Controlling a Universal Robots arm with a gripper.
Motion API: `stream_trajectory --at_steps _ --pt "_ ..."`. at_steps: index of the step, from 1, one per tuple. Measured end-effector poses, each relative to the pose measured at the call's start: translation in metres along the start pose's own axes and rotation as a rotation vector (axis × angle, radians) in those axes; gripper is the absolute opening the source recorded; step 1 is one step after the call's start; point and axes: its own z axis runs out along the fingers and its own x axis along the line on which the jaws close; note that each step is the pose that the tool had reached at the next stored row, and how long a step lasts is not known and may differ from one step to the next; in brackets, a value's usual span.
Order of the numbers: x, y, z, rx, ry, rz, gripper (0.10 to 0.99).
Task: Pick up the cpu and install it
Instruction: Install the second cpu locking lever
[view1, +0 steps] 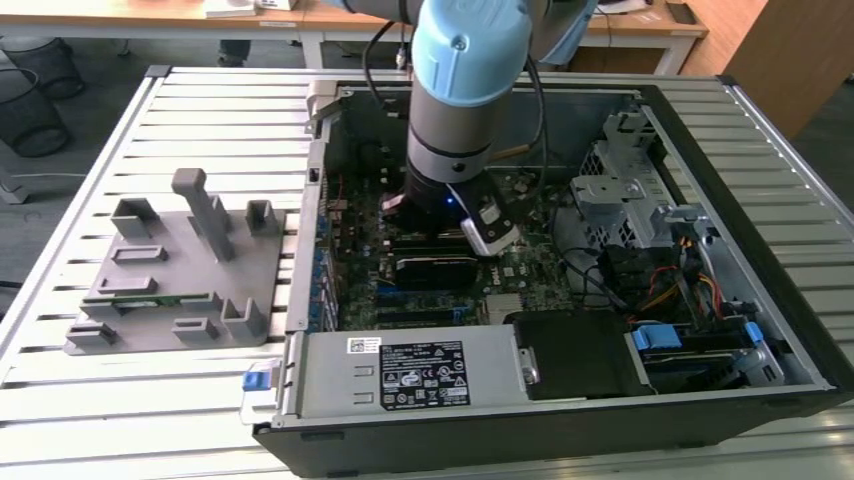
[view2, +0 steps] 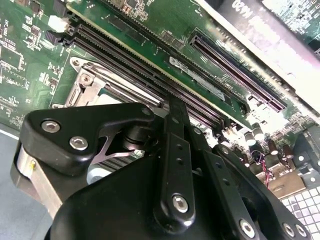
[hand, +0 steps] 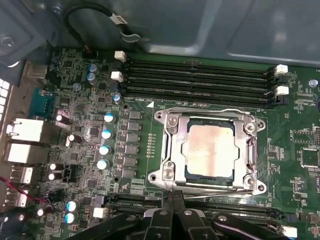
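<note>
- First wrist view: nearest the camera are the black links of the gripper (hand: 172, 207), its fingers (hand: 176, 200) drawn together to a narrow point with nothing between them, just beside the edge of the socket frame (hand: 167, 150).
- Just beyond lies the cpu (hand: 207, 151), a square chip with a pale metal top, seated flat inside the silvery socket frame on the green motherboard (hand: 295, 165); a thin wire lever (hand: 200, 111) runs along the frame's far edge.
- Beside the socket stand rows of blue-topped capacitors (hand: 106, 134) and small grey blocks; farther on are four long black memory slots (hand: 197, 80) with white latches, all without sticks.
- Past those slots a black cable (hand: 90, 22) loops against the grey metal case wall (hand: 225, 25).
- Second wrist view: the gripper body (view2: 150, 200) blocks most of the socket; long black slots cross the board behind it.
- Exterior view: the arm (view1: 461, 110) reaches down into the open computer case (view1: 534, 440), which lies on the slatted worktop (view1: 120, 420). Inside the case are the power supply (view1: 407, 375), a drive cage (view1: 621, 190) and coloured wiring.
- On the exterior view's left, right beside the case, a grey fixture (view1: 180, 270) holds a narrow green memory stick (view1: 147, 299).
</note>
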Motion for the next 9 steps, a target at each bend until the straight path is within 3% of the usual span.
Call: stream_trajectory --at_steps 9 --pt "0.0056 -0.0028 0.0017 -0.035 -0.0019 -0.004 0.106"
